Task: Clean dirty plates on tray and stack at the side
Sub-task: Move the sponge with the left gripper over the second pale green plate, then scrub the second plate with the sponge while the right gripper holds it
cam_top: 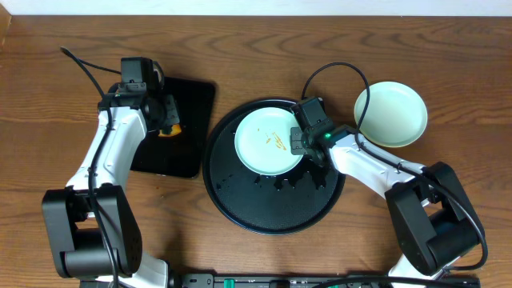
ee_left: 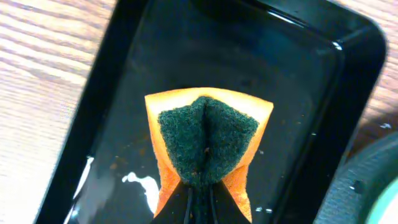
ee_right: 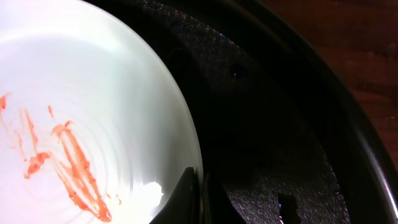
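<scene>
1. The sponge [ee_left: 205, 140], orange foam with a dark green scouring face creased down its middle, is pinched in the closed left gripper [ee_left: 199, 198] over the glossy rectangular tray [ee_left: 311, 93].
2. The smeared plate [cam_top: 260, 148], smooth mint plastic streaked orange-red, lies to that gripper's right on the round tray [cam_top: 240, 200].
3. The right gripper [ee_right: 200, 200] is nipped tight onto this plate's right rim, so wiping likely falls to the left arm.
4. Farthest right, another plate sits on the wood-grain worktop [cam_top: 48, 80].

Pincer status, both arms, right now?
Left pincer: closed on the orange-and-green sponge.
Right pincer: closed on the rim of the smeared plate.
</scene>
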